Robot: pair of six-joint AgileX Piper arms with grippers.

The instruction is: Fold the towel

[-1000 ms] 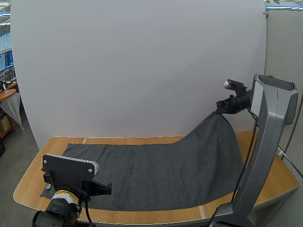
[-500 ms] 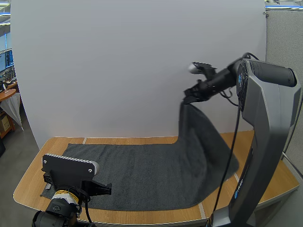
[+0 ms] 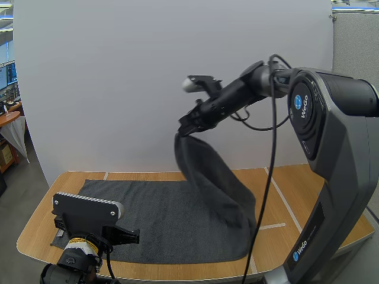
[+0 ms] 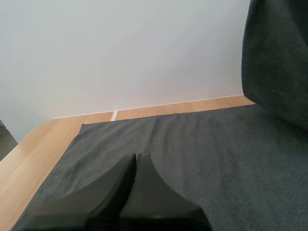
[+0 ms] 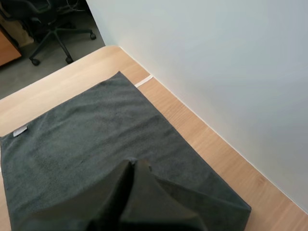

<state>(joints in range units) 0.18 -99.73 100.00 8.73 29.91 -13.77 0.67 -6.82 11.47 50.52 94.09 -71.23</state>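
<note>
Our right fingers (image 3: 190, 124) are clamped on one corner of the dark grey towel (image 3: 160, 216) and hold it high above the light wooden surface (image 3: 308, 189), roughly over the towel's middle. From that pinch the cloth hangs in a loose fold down to its right end, while its left part lies flat on the surface. From the right wrist the pinch itself is hard to make out; the cloth seems bunched under the tips. Our left fingers (image 4: 120, 185) lie together on nothing, low over the flat towel's near left part.
</note>
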